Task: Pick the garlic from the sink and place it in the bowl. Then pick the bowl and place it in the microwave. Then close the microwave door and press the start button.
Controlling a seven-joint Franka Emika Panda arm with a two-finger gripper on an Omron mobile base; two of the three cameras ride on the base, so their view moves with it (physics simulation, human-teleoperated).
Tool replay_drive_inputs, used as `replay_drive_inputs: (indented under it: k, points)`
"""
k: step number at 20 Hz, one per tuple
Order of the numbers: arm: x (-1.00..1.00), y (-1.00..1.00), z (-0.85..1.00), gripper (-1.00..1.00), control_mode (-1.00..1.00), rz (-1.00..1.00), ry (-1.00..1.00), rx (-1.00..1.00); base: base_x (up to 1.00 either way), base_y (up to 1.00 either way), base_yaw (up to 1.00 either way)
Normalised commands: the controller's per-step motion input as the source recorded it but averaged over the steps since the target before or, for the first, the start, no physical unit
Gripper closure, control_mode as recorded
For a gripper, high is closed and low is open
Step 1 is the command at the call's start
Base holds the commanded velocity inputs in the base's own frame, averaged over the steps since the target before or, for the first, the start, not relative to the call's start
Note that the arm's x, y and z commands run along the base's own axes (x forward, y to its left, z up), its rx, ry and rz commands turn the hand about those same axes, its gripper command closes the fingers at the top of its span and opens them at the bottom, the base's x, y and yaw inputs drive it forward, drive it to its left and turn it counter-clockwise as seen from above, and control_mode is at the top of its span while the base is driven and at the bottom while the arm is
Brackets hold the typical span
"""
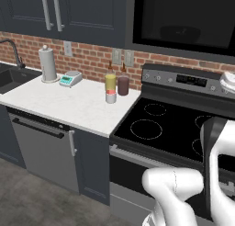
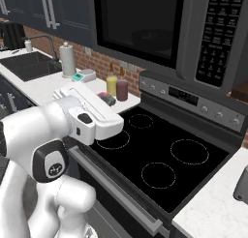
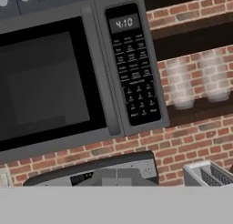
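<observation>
Main risk from here: a missed or wrong key on the black keypad panel (image 3: 133,68) at the right of the large black over-range microwave (image 2: 160,29). The keys are small and tightly packed, the start button cannot be told apart from its neighbours at this resolution, and the hand view is rolled, so an approach along a slanted line could land on an adjacent key or on the frame beside the panel. A second risk: the tall black-framed microwave door with its dark glass window (image 3: 43,82) looks shut, and a dim rounded shape behind the glass may be the wide glossy black bowl (image 1: 180,33), but the glass is too dark to confirm it or the garlic; if the latch is not fully home, a press would do nothing. The matte black sink (image 1: 11,78) lies far left, well apart from the work. Arm pose: the white arm (image 2: 72,121) is folded close to the base, elbow low in front of the black glass-top stove (image 2: 160,159), forearm reaching out over the stove's near edge, hand raised and aimed at the microwave front. The fingertips themselves are visible at the bottom of the hand view; the jaws are fully closed with nothing between them.
</observation>
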Motion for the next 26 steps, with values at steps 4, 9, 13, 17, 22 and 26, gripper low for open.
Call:
replay_drive_inputs:
  k: [4, 9, 13, 17, 22, 26]
  points:
    - [0.07, -0.5, -0.02, 1.0, -1.0, 0.0, -0.03, 0.0, 0.0, 0.0, 0.0]
    - [0.02, -0.54, 0.0, 1.0, -1.0, 0.0, -0.04, 0.0, 0.0, 0.0, 0.0]
    - [0.22, -0.33, 0.0, 1.0, -1.0, 0.0, -0.01, 0.0, 0.0, 0.0, 0.0]
    - [0.33, -0.32, 0.0, 1.0, -1.0, 0.0, 0.0, 0.0, 0.0, 0.0, 0.0]
    - [0.37, -0.29, 0.0, 1.0, -1.0, 0.0, 0.0, 0.0, 0.0, 0.0, 0.0]
    - [0.4, -0.31, 0.0, 1.0, -1.0, 0.0, 0.0, 0.0, 0.0, 0.0, 0.0]
